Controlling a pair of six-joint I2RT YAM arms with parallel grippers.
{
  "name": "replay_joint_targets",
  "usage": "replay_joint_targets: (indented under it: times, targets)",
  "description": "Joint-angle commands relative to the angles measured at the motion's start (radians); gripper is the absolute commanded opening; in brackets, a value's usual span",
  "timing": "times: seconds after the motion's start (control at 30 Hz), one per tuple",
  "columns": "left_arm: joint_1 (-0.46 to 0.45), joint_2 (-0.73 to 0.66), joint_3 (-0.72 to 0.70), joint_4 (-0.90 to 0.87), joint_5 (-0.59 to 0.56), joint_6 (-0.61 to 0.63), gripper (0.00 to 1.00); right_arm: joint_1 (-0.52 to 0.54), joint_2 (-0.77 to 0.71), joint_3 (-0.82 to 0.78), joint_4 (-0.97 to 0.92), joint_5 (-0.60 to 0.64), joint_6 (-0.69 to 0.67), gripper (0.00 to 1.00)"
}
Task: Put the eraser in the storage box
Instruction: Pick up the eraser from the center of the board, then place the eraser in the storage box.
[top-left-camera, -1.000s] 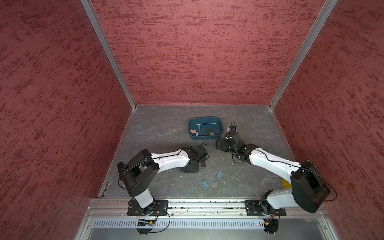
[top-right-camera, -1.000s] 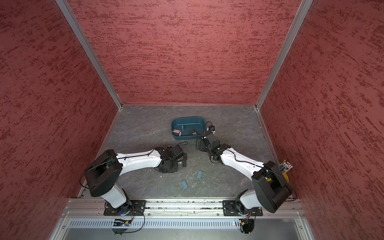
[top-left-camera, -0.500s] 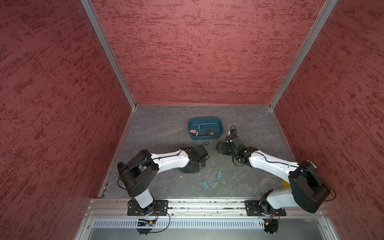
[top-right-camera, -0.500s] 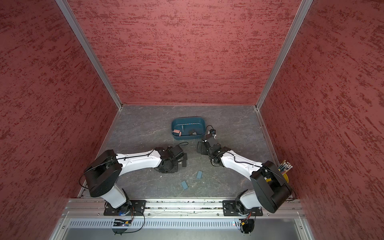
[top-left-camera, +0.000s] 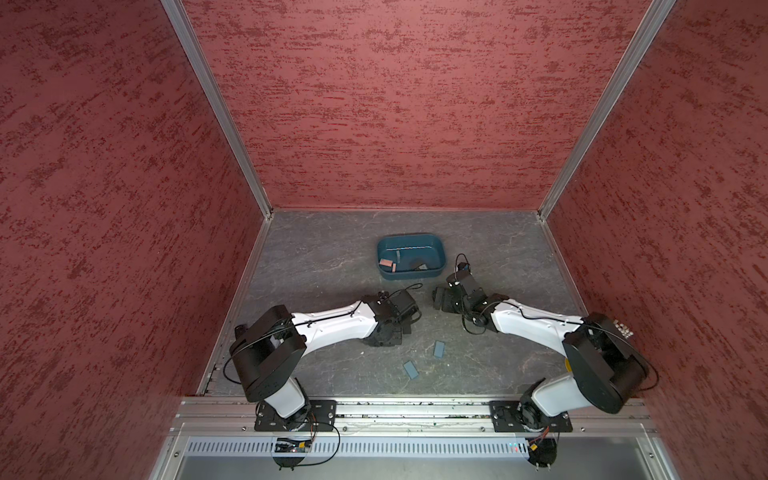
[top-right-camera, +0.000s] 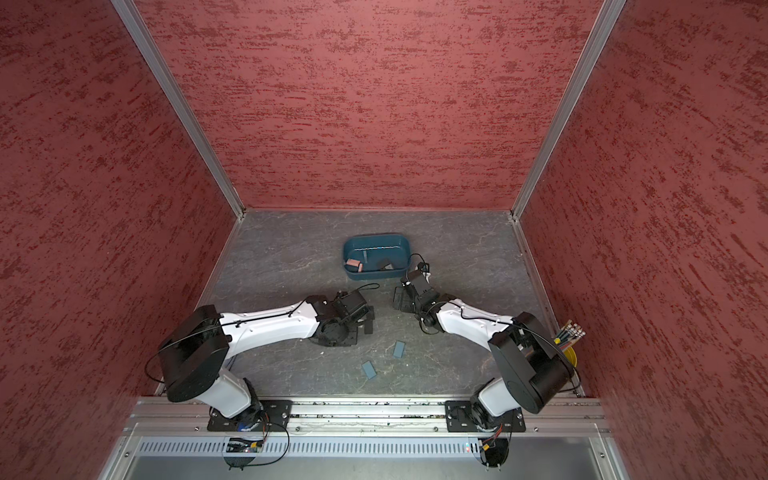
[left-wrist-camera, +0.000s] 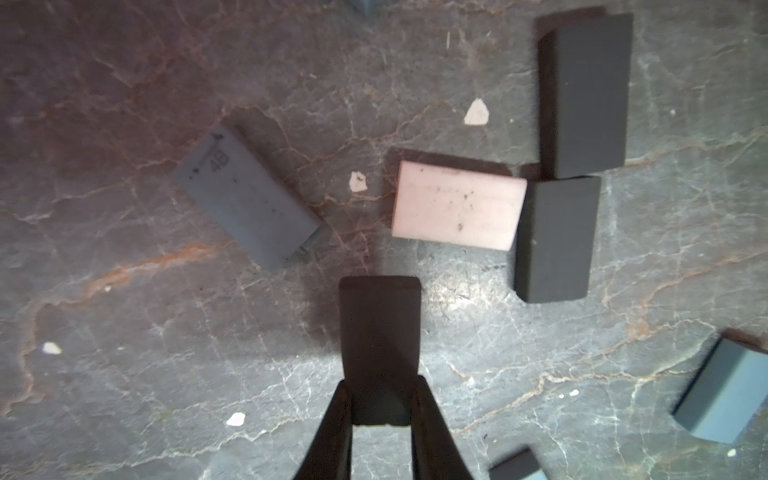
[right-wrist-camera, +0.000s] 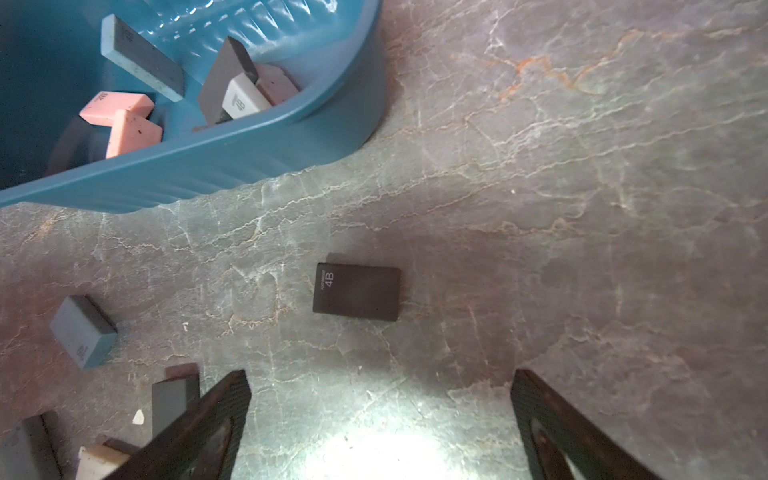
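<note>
A dark eraser (left-wrist-camera: 379, 332) sticks out from between my left gripper's fingers (left-wrist-camera: 340, 432), and the left gripper (left-wrist-camera: 379, 399) is shut on it, low over the floor. In both top views that gripper (top-left-camera: 405, 324) sits in front of the teal storage box (top-left-camera: 411, 275), some way short of it. The box holds several erasers, pink (right-wrist-camera: 129, 133), grey and dark. My right gripper (right-wrist-camera: 380, 399) stands open and empty over the floor beside the box (right-wrist-camera: 249, 141). A black eraser marked 4B (right-wrist-camera: 357, 291) lies flat just beyond its fingertips.
Loose erasers lie round the left gripper: a grey-blue one (left-wrist-camera: 245, 199), a pink one (left-wrist-camera: 457, 205) and two dark ones (left-wrist-camera: 557, 241). Two blue erasers (top-left-camera: 438, 349) (top-left-camera: 410, 369) lie nearer the front rail. A yellow pencil cup (top-right-camera: 571, 353) stands at the right wall.
The right gripper has come down beside the box, shifting a little toward the front. The left arm has stayed almost still, its jaws closing the last bit.
</note>
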Motion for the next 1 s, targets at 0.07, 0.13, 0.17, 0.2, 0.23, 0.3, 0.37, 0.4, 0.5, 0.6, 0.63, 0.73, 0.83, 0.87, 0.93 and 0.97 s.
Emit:
replay_joint_targets:
  times: [0.07,0.13,0.17,0.2,0.23,0.3,0.37,0.4,0.5,0.6,0.63,0.73,0.83,0.87,0.93,0.97]
  targets:
    - [-0.009,-0.063,0.03,-0.047,-0.025,-0.014,0.11,0.0,0.011,0.008,0.03,0.023,0.021,0.99]
    - [-0.009,-0.084,0.035,-0.054,-0.024,-0.006,0.1,-0.001,0.02,0.009,0.036,0.016,0.023,0.99]
    - [-0.007,-0.093,0.039,-0.057,-0.021,0.002,0.1,-0.002,0.022,0.009,0.036,0.016,0.025,0.99]
    - [-0.004,-0.099,0.05,-0.069,-0.024,0.009,0.1,0.0,0.023,0.008,0.04,0.015,0.027,0.99]
    - [-0.003,-0.106,0.064,-0.085,-0.034,0.016,0.09,-0.001,0.023,0.002,0.048,0.014,0.027,0.99]
    - [0.001,-0.115,0.094,-0.111,-0.049,0.034,0.09,-0.002,0.023,-0.008,0.061,0.01,0.028,0.99]
    - [0.014,-0.126,0.123,-0.126,-0.058,0.056,0.09,-0.001,0.027,-0.012,0.071,0.0,0.03,0.99]
    - [0.024,-0.129,0.14,-0.13,-0.055,0.068,0.09,-0.002,0.03,-0.013,0.073,-0.004,0.032,0.99]
    - [0.058,-0.123,0.2,-0.154,-0.054,0.108,0.09,-0.002,0.036,-0.021,0.085,-0.009,0.033,0.99]
    - [0.099,-0.103,0.276,-0.172,-0.039,0.164,0.09,-0.001,0.034,-0.034,0.097,-0.01,0.034,0.99]
    - [0.111,-0.094,0.305,-0.178,-0.037,0.179,0.09,-0.002,0.035,-0.037,0.1,-0.011,0.033,0.99]
    - [0.165,-0.04,0.416,-0.211,-0.025,0.236,0.09,-0.002,0.034,-0.043,0.105,-0.012,0.032,0.99]
    - [0.209,0.021,0.533,-0.245,-0.012,0.282,0.09,-0.002,0.028,-0.044,0.104,-0.012,0.029,0.99]
    - [0.221,0.043,0.567,-0.256,-0.01,0.298,0.09,0.0,0.023,-0.045,0.106,-0.012,0.027,0.99]
    - [0.24,0.089,0.638,-0.28,-0.002,0.317,0.09,0.0,0.016,-0.047,0.109,-0.014,0.023,0.99]
    - [0.251,0.114,0.673,-0.292,0.003,0.325,0.09,-0.001,0.015,-0.048,0.11,-0.015,0.02,0.99]
